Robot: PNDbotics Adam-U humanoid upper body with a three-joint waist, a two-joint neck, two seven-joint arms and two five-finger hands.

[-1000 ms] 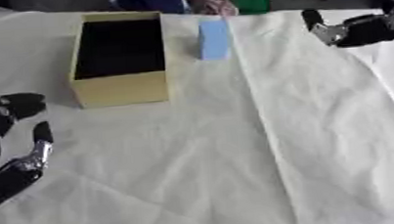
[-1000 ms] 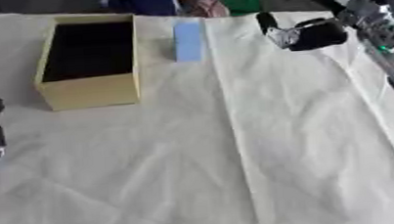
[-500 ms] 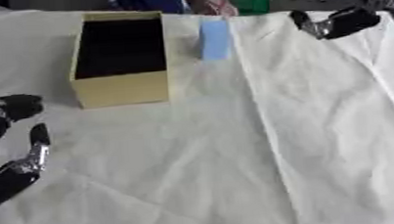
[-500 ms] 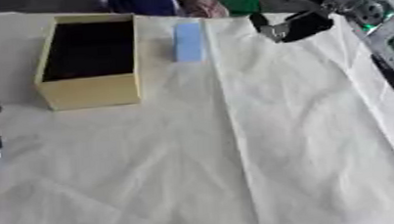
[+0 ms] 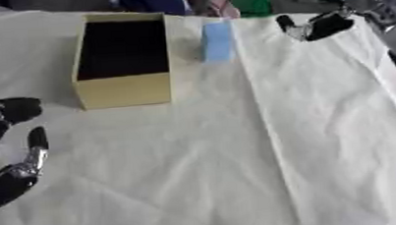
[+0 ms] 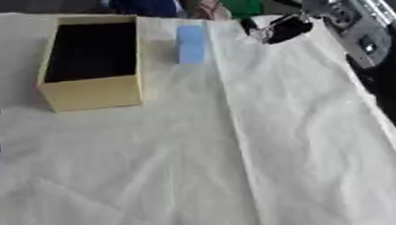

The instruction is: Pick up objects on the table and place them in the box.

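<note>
At the far side of the worktop (image 5: pixel 239 171), which is covered with a creased white cloth, an open yellow box (image 5: pixel 122 60) with a dark interior stands upright. Just to its right, apart from the box wall, a light blue block (image 5: pixel 218 41) stands on the cloth, its long side upright. The right hand (image 5: pixel 315 26) enters from the upper right corner and hangs above the cloth to the right of the block, near it but not touching it. Its fingers (image 5: pixel 286 24) are curled, with the dark fingertips turned toward the block, and nothing is held between them. A stretch of bare cloth separates fingertips and block. The silver and black right forearm (image 6: pixel 365 30) runs back toward the right edge. At the lower left, the left hand (image 5: pixel 11 165) rests idle by the near edge of the worktop, its fingers relaxed and spread, well apart from both box and block.
</note>
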